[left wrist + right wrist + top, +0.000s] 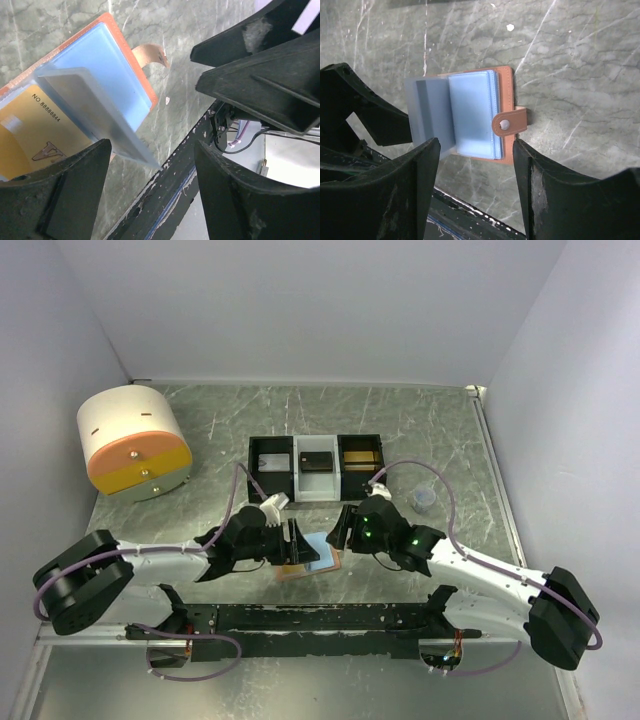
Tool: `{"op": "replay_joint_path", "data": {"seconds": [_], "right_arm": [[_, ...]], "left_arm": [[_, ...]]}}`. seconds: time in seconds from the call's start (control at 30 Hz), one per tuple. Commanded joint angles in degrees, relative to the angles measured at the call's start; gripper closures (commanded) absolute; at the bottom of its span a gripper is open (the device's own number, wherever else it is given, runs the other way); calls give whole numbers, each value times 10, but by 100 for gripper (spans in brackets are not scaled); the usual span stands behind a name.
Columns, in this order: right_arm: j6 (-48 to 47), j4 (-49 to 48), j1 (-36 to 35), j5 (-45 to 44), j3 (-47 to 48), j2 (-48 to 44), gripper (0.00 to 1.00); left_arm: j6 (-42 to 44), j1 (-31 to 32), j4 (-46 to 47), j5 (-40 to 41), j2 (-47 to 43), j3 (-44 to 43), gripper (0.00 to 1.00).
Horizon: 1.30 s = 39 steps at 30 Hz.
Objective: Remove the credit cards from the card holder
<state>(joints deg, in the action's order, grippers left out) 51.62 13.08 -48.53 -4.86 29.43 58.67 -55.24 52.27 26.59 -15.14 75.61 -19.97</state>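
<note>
Open card holder by left hand

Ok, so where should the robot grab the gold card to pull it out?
Probably the end of the gold card away from the fold, with the left tool sliding in low from that outer side. The card lies flat in the open card holder, and the lifted clear page blocks the fold side. That outer edge is out of view, though.

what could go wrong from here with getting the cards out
Neither the left gripper nor the right gripper holds the card holder, so pulling the gold card may drag the whole holder along. The loose clear sleeve stands up and could be pinched instead of a card. The holder lies close to the black rail, so it might slide onto it.
</note>
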Motion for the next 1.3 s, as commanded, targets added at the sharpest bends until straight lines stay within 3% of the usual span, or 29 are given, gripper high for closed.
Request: {"op": "replay_joint_path", "data": {"seconds": [0.0, 0.17, 0.43, 0.63, 0.87, 1.1, 1.27], "right_arm": [[-2, -37, 3, 25, -7, 4, 41], [-6, -49, 3, 42, -6, 5, 43], [4, -50, 3, 37, -21, -3, 46], [14, -47, 4, 30, -29, -11, 48], [6, -118, 3, 90, -46, 3, 59], [-24, -151, 3, 143, -22, 51, 70], [-48, -128, -1, 145, 11, 91, 73]], "left_arm": [[20, 5, -24, 16, -33, -13, 20], [6, 6, -44, 10, -8, -24, 16], [-27, 12, 113, -44, 62, -20, 18], [4, 19, -3, -5, 58, -63, 19], [-13, 20, -83, 80, -69, -8, 18], [-41, 20, -111, 121, -147, 31, 18], [-53, 20, -141, 154, -173, 32, 17]]}}
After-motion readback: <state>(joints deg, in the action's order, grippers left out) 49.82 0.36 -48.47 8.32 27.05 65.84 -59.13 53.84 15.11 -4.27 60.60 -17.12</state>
